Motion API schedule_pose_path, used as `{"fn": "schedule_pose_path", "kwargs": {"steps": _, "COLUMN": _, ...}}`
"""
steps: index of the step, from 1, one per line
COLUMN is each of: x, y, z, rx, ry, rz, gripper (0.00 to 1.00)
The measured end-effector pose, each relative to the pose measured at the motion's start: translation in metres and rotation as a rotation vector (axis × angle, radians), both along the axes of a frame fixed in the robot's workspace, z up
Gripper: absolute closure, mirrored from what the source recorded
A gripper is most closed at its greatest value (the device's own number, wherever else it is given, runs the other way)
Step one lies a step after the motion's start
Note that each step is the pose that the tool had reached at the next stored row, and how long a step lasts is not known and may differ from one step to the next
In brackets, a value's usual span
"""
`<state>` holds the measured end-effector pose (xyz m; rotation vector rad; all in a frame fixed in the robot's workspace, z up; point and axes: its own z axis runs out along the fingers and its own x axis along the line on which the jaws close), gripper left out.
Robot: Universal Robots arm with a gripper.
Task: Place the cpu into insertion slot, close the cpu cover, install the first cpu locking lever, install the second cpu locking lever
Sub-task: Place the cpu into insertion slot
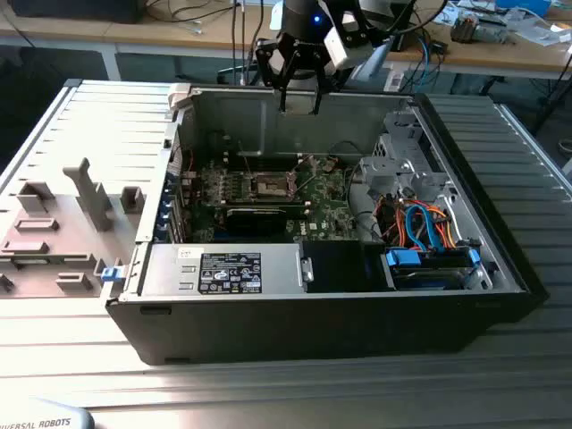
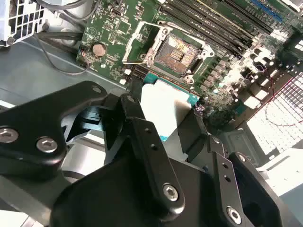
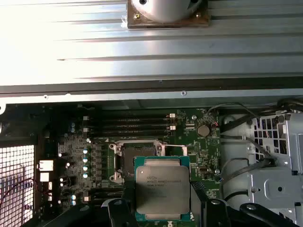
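Note:
My gripper (image 3: 162, 205) is shut on the cpu (image 3: 161, 187), a small square chip with a dull grey metal top on a green board. It hangs level above the motherboard, still high above the insertion slot (image 3: 135, 152). In the second wrist view the black fingers (image 2: 142, 137) clamp the cpu (image 2: 165, 106) by two opposite edges, with the bare socket (image 2: 177, 52) beyond it, its contacts exposed. A silvery cpu cover frame (image 2: 142, 38) and thin wire levers (image 2: 135, 61) border the socket; how the cover stands I cannot tell. In the exterior view the gripper (image 1: 301, 98) is over the case's back wall, above the socket (image 1: 271, 185).
The open computer case (image 1: 500, 259) lies on a ribbed metal table. Memory slots (image 3: 132, 123) run beside the socket. A label-covered power supply (image 1: 228, 270) is at the front, with a drive cage and coloured cables (image 1: 424, 228) at the exterior view's right. Grey fixtures (image 1: 85, 192) stand outside on the left.

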<state>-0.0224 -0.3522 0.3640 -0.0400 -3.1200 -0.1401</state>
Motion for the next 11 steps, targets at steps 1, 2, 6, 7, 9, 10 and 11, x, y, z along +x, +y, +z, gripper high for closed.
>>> {"fn": "schedule_pose_path", "kwargs": {"steps": 1, "x": 0.0, "y": 0.0, "z": 0.0, "rx": 0.0, "ry": 0.0, "rz": 0.0, "gripper": 0.46}}
{"fn": "schedule_pose_path", "kwargs": {"steps": 2, "x": -0.0002, "y": 0.0, "z": -0.0005, "rx": -0.0001, "ry": 0.0, "rz": 0.0, "gripper": 0.46}}
{"fn": "schedule_pose_path", "kwargs": {"steps": 6, "x": -0.0003, "y": 0.0, "z": -0.0017, "rx": -0.0006, "ry": -0.0001, "rz": 0.0, "gripper": 0.46}}
{"fn": "schedule_pose_path", "kwargs": {"steps": 7, "x": -0.0003, "y": 0.0, "z": -0.0017, "rx": -0.0007, "ry": 0.0, "rz": 0.0, "gripper": 0.46}}
{"fn": "schedule_pose_path", "kwargs": {"steps": 9, "x": -0.0003, "y": 0.0, "z": -0.002, "rx": -0.0006, "ry": -0.0001, "rz": 0.0, "gripper": 0.46}}
{"fn": "schedule_pose_path", "kwargs": {"steps": 10, "x": -0.0003, "y": 0.0, "z": -0.002, "rx": -0.0007, "ry": 0.0, "rz": 0.0, "gripper": 0.46}}
{"fn": "schedule_pose_path", "kwargs": {"steps": 11, "x": -0.0004, "y": 0.0, "z": -0.0023, "rx": -0.0006, "ry": 0.0, "rz": 0.0, "gripper": 0.46}}
